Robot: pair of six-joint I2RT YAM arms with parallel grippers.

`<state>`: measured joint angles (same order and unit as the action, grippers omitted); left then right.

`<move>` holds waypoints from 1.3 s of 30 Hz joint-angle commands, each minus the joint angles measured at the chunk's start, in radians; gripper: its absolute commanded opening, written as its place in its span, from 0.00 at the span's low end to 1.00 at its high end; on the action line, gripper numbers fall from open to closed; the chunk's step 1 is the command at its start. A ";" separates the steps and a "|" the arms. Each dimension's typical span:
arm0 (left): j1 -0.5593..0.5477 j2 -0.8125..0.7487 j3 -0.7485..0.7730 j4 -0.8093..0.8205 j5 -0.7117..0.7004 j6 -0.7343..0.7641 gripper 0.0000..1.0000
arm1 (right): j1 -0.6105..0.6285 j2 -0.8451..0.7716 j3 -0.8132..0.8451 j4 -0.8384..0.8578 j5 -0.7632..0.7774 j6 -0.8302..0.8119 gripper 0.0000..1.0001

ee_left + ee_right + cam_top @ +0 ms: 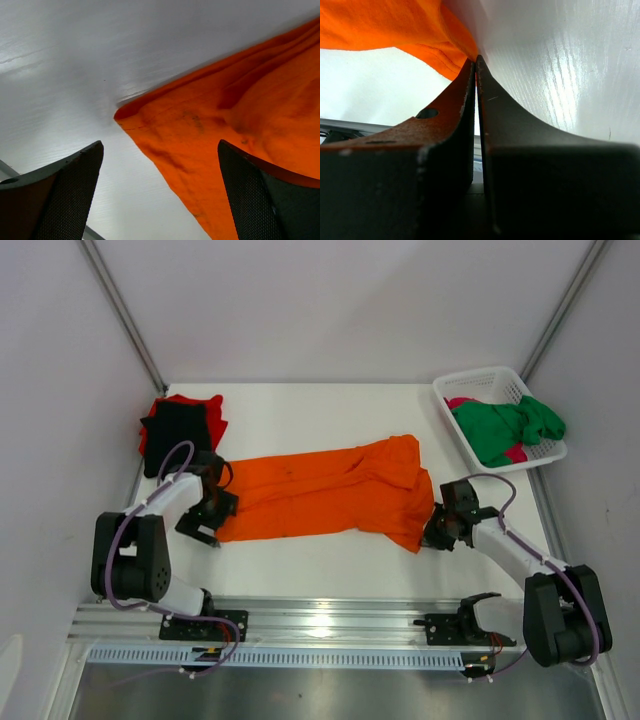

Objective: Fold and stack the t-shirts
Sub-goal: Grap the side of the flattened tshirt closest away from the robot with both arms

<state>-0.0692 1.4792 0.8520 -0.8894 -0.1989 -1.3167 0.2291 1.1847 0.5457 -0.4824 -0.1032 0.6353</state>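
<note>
The fingers [70,190] of the left gripper [205,530] are spread wide, with nothing between their pads. In the left wrist view, one corner of the orange t-shirt [320,495] lies flat on the table [320,410] in the gap between them. Neither finger touches the cloth.

The fingers [450,115] of the right gripper [432,535] are pressed together with no gap. Their tips meet the edge of the orange t-shirt low on the table. I cannot tell whether a little cloth is caught between them.

In the top view, the orange t-shirt lies in the middle of the table, stretched long from 9 o'clock to 3 o'clock. It is wrinkled and bunched more at its 3 o'clock end. The left gripper is at its 9 o'clock end and the right gripper at its 4 o'clock corner.

At 10 o'clock, near the far left corner, a black t-shirt [170,430] lies folded on top of a red t-shirt [210,410], and the red cloth shows behind and beside it. This small pile is just beyond the left arm, apart from the orange t-shirt.

At 2 o'clock stands a white basket [475,377] near the right edge of the table. A green t-shirt [505,425] is heaped in it and hangs a little over the right rim. A pink t-shirt [462,402] is under the green one.

At 6 o'clock a metal rail [330,620] carries both arm bases.
</note>
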 commanded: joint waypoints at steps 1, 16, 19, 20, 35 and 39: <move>-0.003 0.003 0.032 0.047 -0.027 0.010 0.97 | -0.008 0.023 0.053 -0.005 0.002 -0.005 0.00; -0.003 -0.010 -0.008 0.026 0.027 -0.016 0.96 | -0.022 0.042 0.079 0.007 0.008 -0.005 0.00; -0.003 -0.013 -0.042 0.035 0.059 -0.030 0.96 | -0.022 0.055 0.085 0.010 0.003 -0.005 0.00; -0.003 -0.013 -0.044 0.037 0.062 -0.032 0.96 | -0.022 0.056 0.088 0.010 0.005 -0.008 0.00; 0.003 -0.034 -0.077 -0.005 -0.036 -0.049 0.92 | -0.025 0.026 0.083 -0.025 0.017 -0.023 0.00; 0.008 -0.040 -0.097 0.006 -0.068 -0.049 0.88 | -0.034 0.016 0.080 -0.036 0.019 -0.025 0.00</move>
<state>-0.0669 1.4647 0.7803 -0.8745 -0.2039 -1.3399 0.2085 1.2301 0.5991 -0.5026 -0.1013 0.6266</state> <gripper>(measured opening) 0.885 0.006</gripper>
